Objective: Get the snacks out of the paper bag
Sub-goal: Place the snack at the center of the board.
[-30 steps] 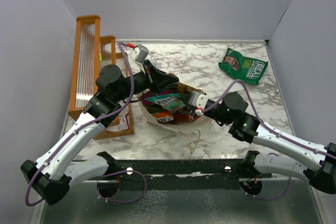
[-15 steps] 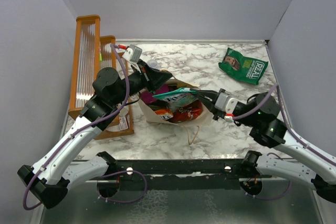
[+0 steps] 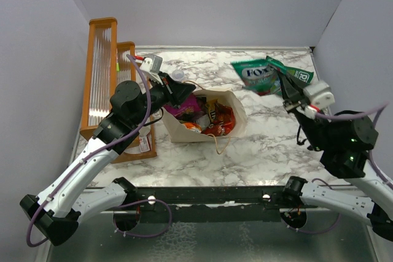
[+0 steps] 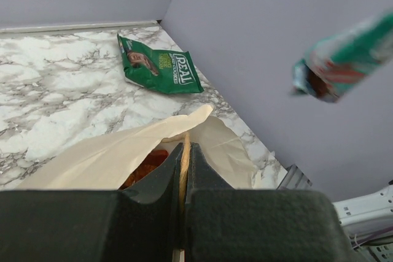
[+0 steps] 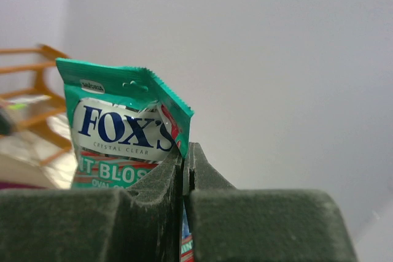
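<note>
**A:** Where's the bag?

**B:** The bag sits mid-desk with its mouth open upward, just right of the rack. One tan handle loop lies on the desk on the near side.

**A:** And the left jaws?

**B:** The left jaws are closed on the bag's far handle loop. The left wrist view shows the tan handle pinched between the two fingers.

**A:** What's inside?

**B:** Snacks are packed together in there. An orange-red packet lies toward the right and a purple pouch sits by the left jaws. The others overlap too much to tell apart.

**A:** Right side?

**B:** The right jaws are clamped on a teal packet with FOX'S printed on it. They grip it by one edge, as the right wrist view shows. It hangs in the air over the far right of the desk, well apart from the bag. From the left wrist it shows as a blurred shape against the wall.

**A:** Anything already out?

**B:** A green packet lies flat on the desk near the far right corner. From above, the teal packet partly covers it. The left wrist view shows it whole, beyond the bag's rim.
</note>
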Motion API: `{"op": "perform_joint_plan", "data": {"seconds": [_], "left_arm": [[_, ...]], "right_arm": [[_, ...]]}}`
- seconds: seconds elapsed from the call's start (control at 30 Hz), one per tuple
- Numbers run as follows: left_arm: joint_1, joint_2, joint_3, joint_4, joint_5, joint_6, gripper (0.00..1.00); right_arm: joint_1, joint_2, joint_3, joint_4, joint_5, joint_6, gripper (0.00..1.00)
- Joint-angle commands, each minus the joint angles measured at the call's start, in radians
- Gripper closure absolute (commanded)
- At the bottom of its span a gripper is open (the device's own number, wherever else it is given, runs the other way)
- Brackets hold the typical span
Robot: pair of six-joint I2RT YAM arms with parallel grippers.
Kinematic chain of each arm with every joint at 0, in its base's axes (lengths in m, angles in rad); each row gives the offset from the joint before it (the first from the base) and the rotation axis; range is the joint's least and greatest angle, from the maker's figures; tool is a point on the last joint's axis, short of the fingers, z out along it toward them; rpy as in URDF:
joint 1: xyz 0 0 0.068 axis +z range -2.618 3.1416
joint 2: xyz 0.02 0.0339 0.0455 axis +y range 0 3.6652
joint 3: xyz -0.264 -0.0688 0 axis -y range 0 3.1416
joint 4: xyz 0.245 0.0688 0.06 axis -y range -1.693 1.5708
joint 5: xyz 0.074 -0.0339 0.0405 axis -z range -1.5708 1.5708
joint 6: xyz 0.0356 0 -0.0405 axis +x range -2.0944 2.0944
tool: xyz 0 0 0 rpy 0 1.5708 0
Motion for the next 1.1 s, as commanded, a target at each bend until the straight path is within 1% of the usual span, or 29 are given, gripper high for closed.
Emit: {"op": "perform_joint_plan", "data": {"seconds": [0.0,0.03,0.07,0.1,0.13,0.17,0.23,0.3,0.33,0.37,0.43,0.53,0.6,0.63,0.73,0.8,0.9,0.93,1.0,1.07], "left_arm": [[-0.007,-0.023,-0.002,-0.001,-0.036,-0.029,1.0],[-0.007,-0.023,-0.001,-0.001,-0.04,-0.029,1.0],[-0.007,-0.025,0.001,-0.001,-0.041,-0.029,1.0],[-0.006,-0.025,0.001,-0.001,-0.043,-0.029,1.0],[-0.007,-0.023,0.002,0.001,-0.043,-0.028,1.0],[-0.007,-0.024,0.003,0.002,-0.043,-0.031,1.0],[-0.007,-0.021,0.012,0.0,-0.038,-0.04,1.0],[-0.007,-0.02,0.013,0.006,-0.028,-0.049,1.0],[-0.007,-0.02,0.012,0.007,-0.023,-0.052,1.0],[-0.007,-0.021,0.01,0.01,-0.019,-0.053,1.0],[-0.007,-0.022,0.008,0.007,-0.015,-0.062,1.0],[-0.007,-0.011,0.021,-0.016,-0.024,-0.091,1.0],[-0.007,0.006,0.049,-0.052,-0.012,-0.099,1.0],[-0.007,0.013,0.055,-0.06,0.002,-0.107,1.0],[-0.007,0.015,0.034,-0.046,0.022,-0.139,1.0],[-0.007,0.015,0.022,-0.032,0.038,-0.16,1.0],[-0.007,0.016,0.016,-0.028,0.077,-0.154,1.0],[-0.007,0.014,0.016,-0.022,0.088,-0.142,1.0],[-0.007,0.001,0.008,-0.001,0.118,-0.104,1.0],[-0.007,-0.021,0.003,0.001,0.101,-0.063,1.0]], "right_arm": [[0.003,0.114,-0.018,0.203,0.512,-0.176,0.98],[0.003,0.133,-0.05,0.336,0.604,-0.271,0.99],[0.003,0.155,-0.077,0.47,0.645,-0.313,0.98],[0.002,0.177,-0.095,0.568,0.684,-0.366,0.98],[0.001,0.194,-0.099,0.616,0.714,-0.381,0.98],[-0.002,0.208,-0.097,0.617,0.73,-0.364,0.98],[-0.029,0.23,-0.086,0.515,0.729,-0.249,0.98],[-0.093,0.267,-0.052,0.281,0.69,0.007,0.98],[-0.139,0.29,-0.032,0.173,0.667,0.084,0.98],[-0.218,0.32,-0.003,0.06,0.614,0.252,0.98],[-0.328,0.402,0.048,-0.181,0.481,0.478,0.98],[-0.472,0.517,0.081,-0.35,0.252,0.661,0.98],[-0.52,0.596,0.109,-0.455,0.184,0.758,0.98],[-0.533,0.626,0.104,-0.472,0.165,0.787,0.98],[-0.562,0.665,0.066,-0.459,0.007,0.842,0.98],[-0.567,0.664,0.042,-0.438,-0.116,0.877,0.98],[-0.568,0.639,-0.016,-0.363,-0.301,0.924,0.98],[-0.568,0.624,-0.045,-0.329,-0.355,0.951,0.99],[-0.568,0.59,-0.129,-0.204,-0.482,0.981,0.98],[-0.572,0.579,-0.201,-0.097,-0.528,1.032,0.98]]}}
